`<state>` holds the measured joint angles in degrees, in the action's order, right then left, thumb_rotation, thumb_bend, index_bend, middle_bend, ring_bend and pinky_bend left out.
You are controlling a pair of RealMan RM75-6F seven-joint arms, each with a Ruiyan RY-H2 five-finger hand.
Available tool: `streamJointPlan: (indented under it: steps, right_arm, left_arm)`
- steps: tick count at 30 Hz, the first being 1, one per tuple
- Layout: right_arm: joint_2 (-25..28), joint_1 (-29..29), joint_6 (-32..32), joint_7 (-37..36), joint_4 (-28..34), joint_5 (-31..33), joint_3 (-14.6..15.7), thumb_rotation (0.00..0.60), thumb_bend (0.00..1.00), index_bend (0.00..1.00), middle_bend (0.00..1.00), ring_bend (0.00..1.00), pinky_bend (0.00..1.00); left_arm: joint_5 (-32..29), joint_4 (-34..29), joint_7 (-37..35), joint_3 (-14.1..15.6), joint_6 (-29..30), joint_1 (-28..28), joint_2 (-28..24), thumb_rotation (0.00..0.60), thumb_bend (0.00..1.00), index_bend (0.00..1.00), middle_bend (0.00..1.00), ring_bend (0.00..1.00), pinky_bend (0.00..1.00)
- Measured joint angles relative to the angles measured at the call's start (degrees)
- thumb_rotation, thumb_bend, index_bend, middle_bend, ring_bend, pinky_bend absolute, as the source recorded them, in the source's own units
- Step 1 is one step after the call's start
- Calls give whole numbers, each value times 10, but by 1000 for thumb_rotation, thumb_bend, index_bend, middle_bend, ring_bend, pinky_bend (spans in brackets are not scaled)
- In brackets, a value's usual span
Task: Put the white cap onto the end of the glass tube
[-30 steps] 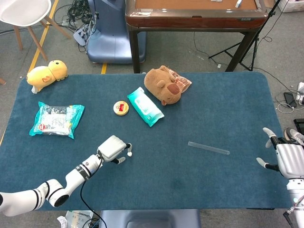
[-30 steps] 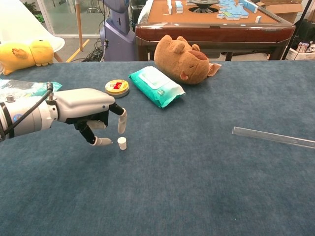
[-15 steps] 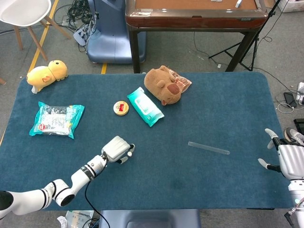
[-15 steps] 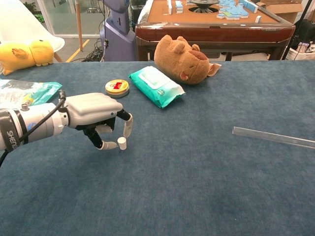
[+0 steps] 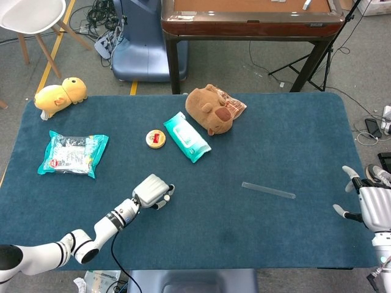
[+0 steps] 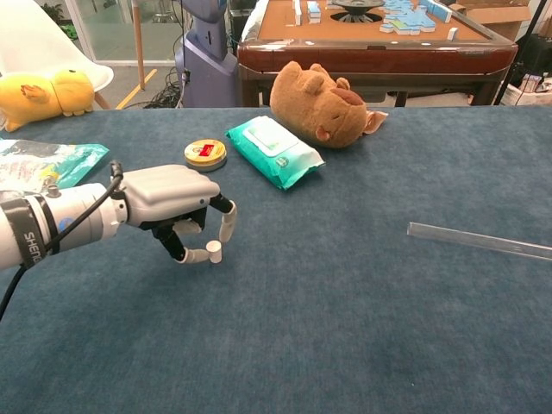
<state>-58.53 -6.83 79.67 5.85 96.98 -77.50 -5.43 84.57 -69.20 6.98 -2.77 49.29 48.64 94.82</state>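
Observation:
The small white cap (image 6: 213, 251) stands upright on the blue table cloth (image 6: 345, 328). My left hand (image 6: 172, 203) hovers over it from the left, its thumb tip touching the cap's side and a curled finger just behind the cap's top. In the head view the cap's top shows between the left hand's fingertips. The glass tube (image 5: 269, 190) lies flat to the right, also seen in the chest view as the tube (image 6: 479, 241), far from the cap. My right hand (image 5: 369, 204) is at the table's right edge with its fingers spread, holding nothing.
Behind the cap lie a round tin (image 5: 156, 138), a teal wipes pack (image 5: 187, 136) and a brown plush animal (image 5: 211, 108). A snack bag (image 5: 72, 152) and a yellow plush (image 5: 60, 94) are at the far left. A wooden table (image 5: 250, 18) stands beyond.
My left hand has slid right and lowered around the cap, its thumb and finger drawing in on it. The cap and tube have not moved; the right hand has barely shifted.

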Motion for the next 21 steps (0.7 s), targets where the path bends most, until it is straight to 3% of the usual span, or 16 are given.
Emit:
streamJointPlan:
  steps: [21]
  right_arm:
    - [-1, 1, -5, 1, -1, 5, -1, 600, 95, 164, 485, 389, 456]
  left_arm:
    - [-2, 24, -11, 3, -4, 2, 13, 600, 295, 498, 1000, 1000, 1000]
